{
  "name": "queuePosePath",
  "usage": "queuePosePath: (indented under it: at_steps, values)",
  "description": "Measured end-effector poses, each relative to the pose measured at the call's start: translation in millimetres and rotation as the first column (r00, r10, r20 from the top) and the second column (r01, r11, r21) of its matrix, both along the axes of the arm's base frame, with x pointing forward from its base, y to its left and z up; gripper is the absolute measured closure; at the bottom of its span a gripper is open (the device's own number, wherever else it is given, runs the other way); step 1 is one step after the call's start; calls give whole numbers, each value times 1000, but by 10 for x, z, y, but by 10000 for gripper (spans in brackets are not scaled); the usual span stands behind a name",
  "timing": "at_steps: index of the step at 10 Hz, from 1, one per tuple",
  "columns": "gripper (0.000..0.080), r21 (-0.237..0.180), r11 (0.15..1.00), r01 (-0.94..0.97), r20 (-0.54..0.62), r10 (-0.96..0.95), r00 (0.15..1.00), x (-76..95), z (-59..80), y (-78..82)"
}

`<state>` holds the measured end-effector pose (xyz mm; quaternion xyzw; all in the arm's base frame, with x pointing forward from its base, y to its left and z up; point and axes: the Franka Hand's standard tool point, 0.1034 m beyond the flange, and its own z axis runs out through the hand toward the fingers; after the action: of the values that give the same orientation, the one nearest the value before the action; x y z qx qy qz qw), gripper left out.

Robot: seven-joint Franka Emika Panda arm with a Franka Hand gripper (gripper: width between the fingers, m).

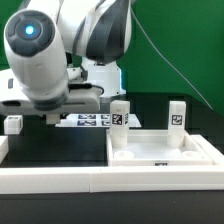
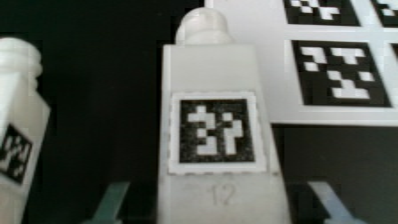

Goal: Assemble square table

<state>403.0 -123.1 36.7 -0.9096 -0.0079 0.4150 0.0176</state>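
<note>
A white table leg [image 2: 214, 90] with a black-and-white tag lies lengthwise between my gripper's [image 2: 219, 208] fingers [image 2: 118, 200], which stand against its two sides at its numbered end. The gripper is shut on this leg. A second leg [image 2: 18, 110] lies beside it. In the exterior view the arm's hand [image 1: 45, 100] is low over the table at the left and hides most of the held leg. The square table top [image 1: 160, 163] lies at the exterior view's right, with two legs [image 1: 120, 113] [image 1: 177, 115] standing upright at its far side.
The marker board [image 2: 338, 60] [image 1: 88, 121] lies just past the held leg. The second leg lies end-on at the exterior view's far left. A long white rail [image 1: 50, 180] runs along the front of the table.
</note>
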Motion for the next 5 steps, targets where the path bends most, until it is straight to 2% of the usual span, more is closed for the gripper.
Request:
queuePosePath:
  at_steps: [3, 4, 5]
  values:
    - [509, 17, 999, -31, 56, 30, 998, 268, 250, 158]
    - [509, 38, 997, -63, 102, 59, 993, 313, 240, 127]
    - [509, 34, 998, -61, 115, 56, 992, 296, 225, 122]
